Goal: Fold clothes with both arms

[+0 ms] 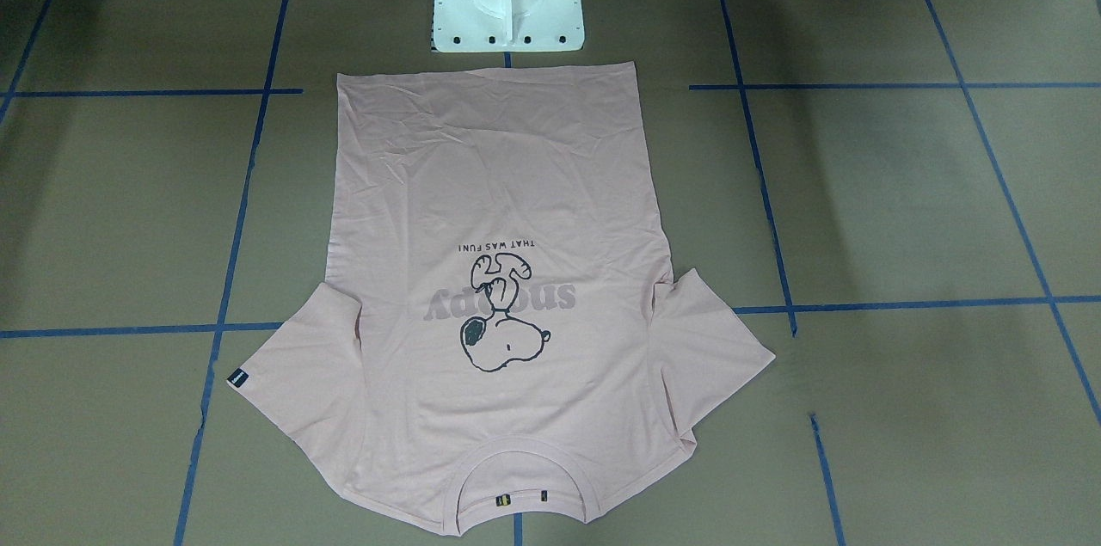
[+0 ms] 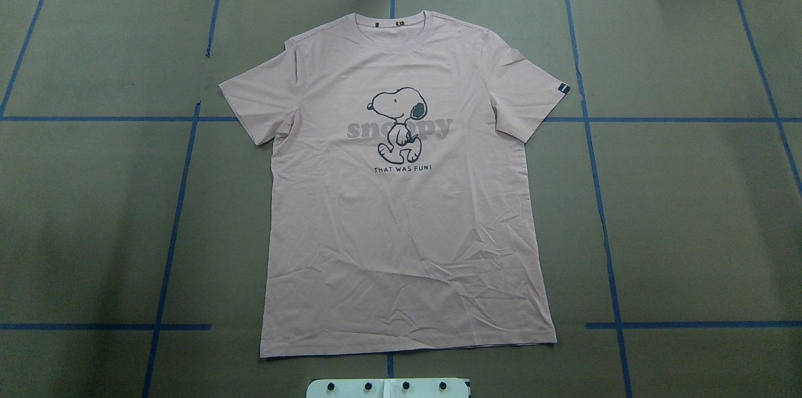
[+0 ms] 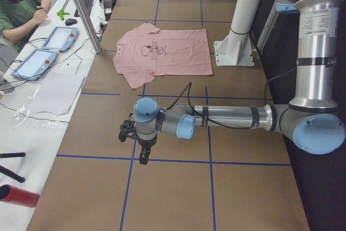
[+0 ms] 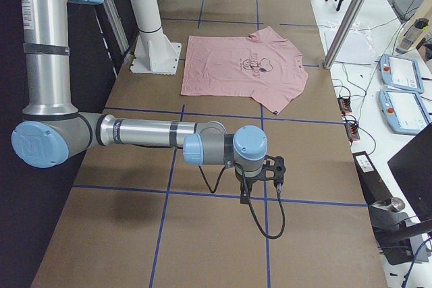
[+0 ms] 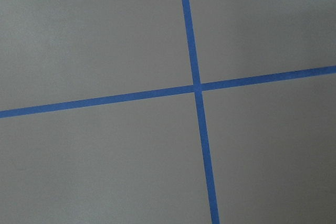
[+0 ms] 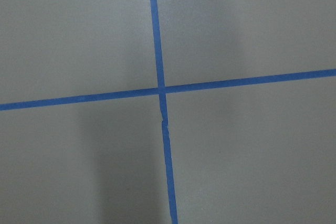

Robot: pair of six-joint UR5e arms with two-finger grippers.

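As overhead showed, T-shirt [image 2: 401, 229]: lay flat, print up, centre of bench [image 2: 689, 210].
Left claw [image 3: 142, 157]: side view only, well apart from T-shirt, could not tell if apart or together.
Right claw [image 4: 244, 195]: same, could not tell.

Readable text is on the T-shirt [image 2: 401, 241] front only. Big greyish wordmark [image 2: 360, 130] "snoopy" runs across the chest, its middle overlapped by the dog print. The small black caption [image 2: 403, 170] just below reads "THAT WAS FUN!". Sleeve tag [image 2: 563, 89] and neck labels [image 2: 383, 24] are too small to read.
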